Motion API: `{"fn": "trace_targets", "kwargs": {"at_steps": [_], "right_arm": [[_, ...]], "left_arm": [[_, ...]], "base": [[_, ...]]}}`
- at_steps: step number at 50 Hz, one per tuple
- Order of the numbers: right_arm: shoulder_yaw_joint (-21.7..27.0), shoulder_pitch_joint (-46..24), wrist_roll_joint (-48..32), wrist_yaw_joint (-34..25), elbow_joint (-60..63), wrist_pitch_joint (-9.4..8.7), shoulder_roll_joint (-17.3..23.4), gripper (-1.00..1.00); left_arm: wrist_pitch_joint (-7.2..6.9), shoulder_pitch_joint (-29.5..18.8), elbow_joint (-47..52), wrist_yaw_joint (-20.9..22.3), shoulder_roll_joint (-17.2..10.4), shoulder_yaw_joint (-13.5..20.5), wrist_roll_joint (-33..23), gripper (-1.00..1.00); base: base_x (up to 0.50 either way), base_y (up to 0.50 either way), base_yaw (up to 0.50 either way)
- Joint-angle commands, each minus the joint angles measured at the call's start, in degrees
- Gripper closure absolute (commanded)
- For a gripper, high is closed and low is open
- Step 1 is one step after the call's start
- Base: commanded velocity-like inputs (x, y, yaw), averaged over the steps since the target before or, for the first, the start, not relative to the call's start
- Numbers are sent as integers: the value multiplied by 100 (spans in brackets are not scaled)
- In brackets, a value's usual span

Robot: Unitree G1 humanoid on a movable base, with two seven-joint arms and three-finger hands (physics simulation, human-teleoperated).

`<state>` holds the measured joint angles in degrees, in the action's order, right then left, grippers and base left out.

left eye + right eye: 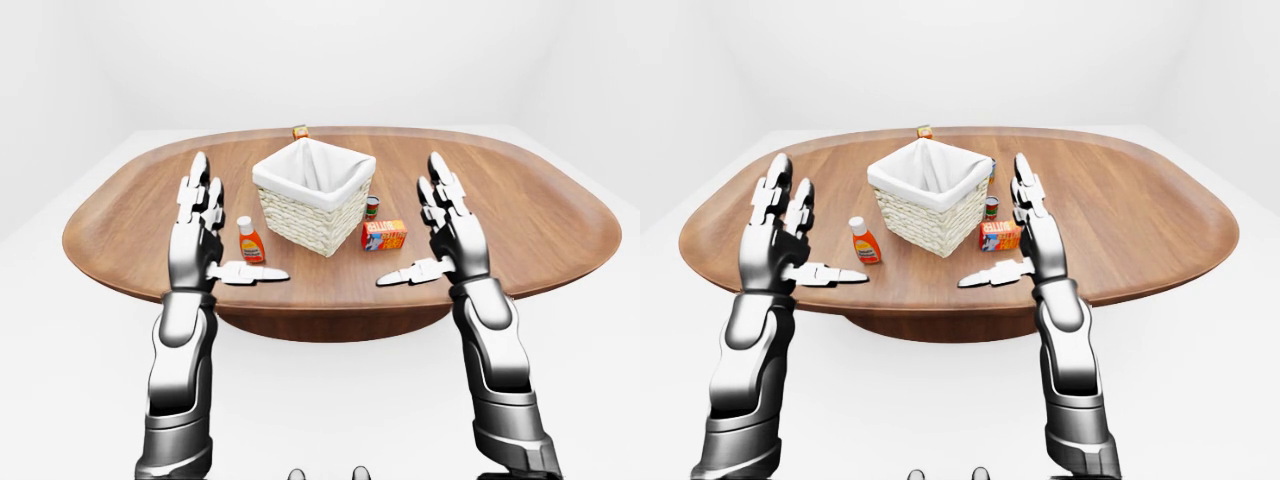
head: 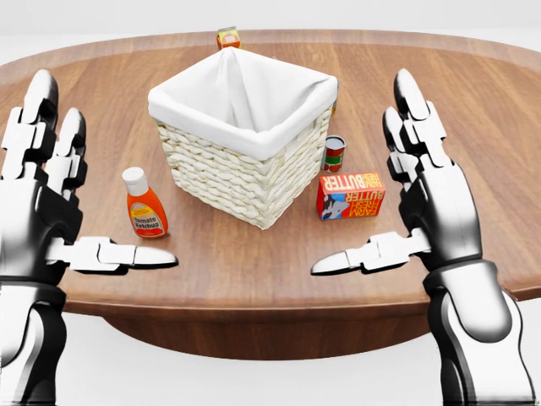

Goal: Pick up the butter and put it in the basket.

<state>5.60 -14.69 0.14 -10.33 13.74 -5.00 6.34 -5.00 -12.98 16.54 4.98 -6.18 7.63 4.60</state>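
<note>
The butter [image 2: 350, 194] is a small orange box standing on the wooden table [image 2: 473, 101], just right of the woven basket [image 2: 241, 139] with a white cloth lining. My right hand [image 2: 406, 203] is open, fingers up, just right of the butter and a little nearer me, not touching it. My left hand [image 2: 63, 203] is open, fingers up, at the left, beside a ketchup bottle [image 2: 144, 204]. Both hands are empty.
A small red can [image 2: 335, 154] stands just behind the butter, beside the basket. A small orange box [image 2: 227, 37] stands at the table's far edge, above the basket in the head view. The table's near rim runs just below my hands.
</note>
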Motion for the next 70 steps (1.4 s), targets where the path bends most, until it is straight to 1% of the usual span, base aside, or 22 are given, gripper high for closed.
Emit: {"fn": "trace_targets", "kwargs": {"at_steps": [1,3,8,17,22,46,55,64,70], "right_arm": [[153,-1019,99,-53,-558,0,310,-100],[171,-1423,96,-23,-953,0,401,-100],[220,-1864,135,19,-1304,0,561,-100],[323,-1959,331,-13,-1242,0,678,-100],[323,-1799,341,-74,-985,0,722,-100],[296,-1706,244,-118,-1014,0,678,-100],[309,-1655,238,-140,-949,0,696,-100],[349,-1652,259,-120,-996,0,711,-100],[366,-1644,303,-91,-944,0,726,-100]], "left_arm": [[0,-1137,-602,-49,-359,172,311,-100],[0,-1404,-918,-80,-411,135,324,-100],[0,-1747,-1228,-94,-479,67,347,-100],[0,-2019,-1562,-131,-555,124,416,-100],[0,-2017,-1578,-153,-585,136,460,-100],[0,-2002,-1738,-149,-631,160,547,-100],[0,-1938,-1521,-174,-628,157,565,-100],[0,-1949,-1588,-159,-628,169,575,-100],[0,-1937,-1573,-161,-626,163,586,-100]], "base": [[0,0,0],[0,0,0],[0,0,0],[0,0,0],[45,0,0],[50,0,0],[50,0,0],[50,0,0],[11,0,0]]}}
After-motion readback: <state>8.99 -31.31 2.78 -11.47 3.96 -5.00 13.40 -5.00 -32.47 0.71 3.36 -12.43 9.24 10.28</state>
